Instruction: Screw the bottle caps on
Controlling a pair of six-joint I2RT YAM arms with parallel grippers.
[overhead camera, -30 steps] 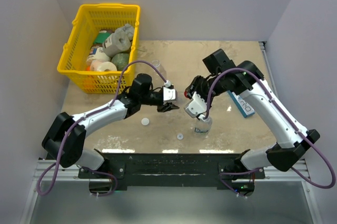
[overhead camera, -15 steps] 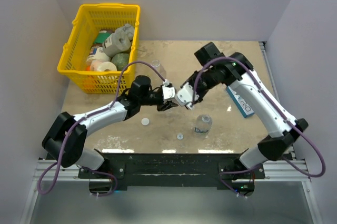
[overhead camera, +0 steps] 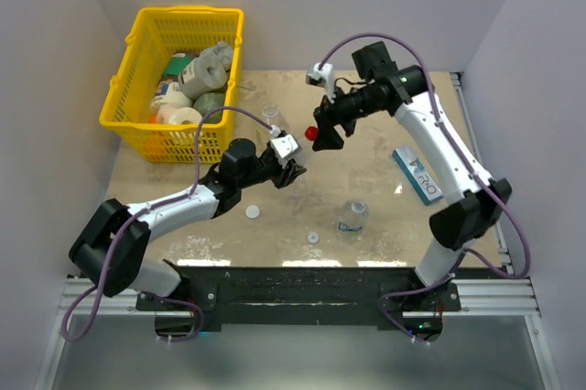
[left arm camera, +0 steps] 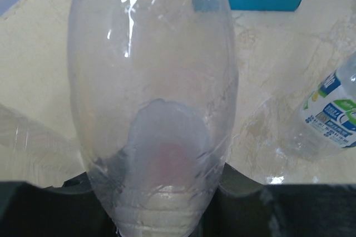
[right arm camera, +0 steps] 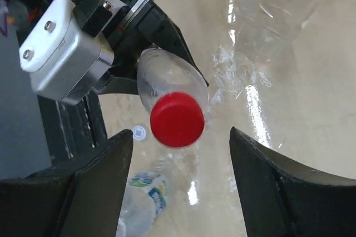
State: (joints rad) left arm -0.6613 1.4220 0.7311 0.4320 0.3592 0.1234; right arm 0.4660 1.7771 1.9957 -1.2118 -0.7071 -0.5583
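Left tool (overhead camera: 293, 163) clamped on clear bottle (right arm camera: 161, 75), held tilted above desk (overhead camera: 385, 225) near its middle, neck toward right tool (right arm camera: 179, 136). Red cap (right arm camera: 177, 119) sits on neck. Right tool spread wide, fingers either side of cap, not touching. Cannot tell if cap threaded tight

Judgement: bottle thin-walled, light, glossy; likely buckles or slips under hard squeeze, best held on body. Cap small, stiff; pinch across rim

Blue-labelled bottle (overhead camera: 352, 216) and white cap (overhead camera: 252, 211) on desk near front edge

Mottled beige table (overhead camera: 403, 225), pale walls (overhead camera: 302, 5)
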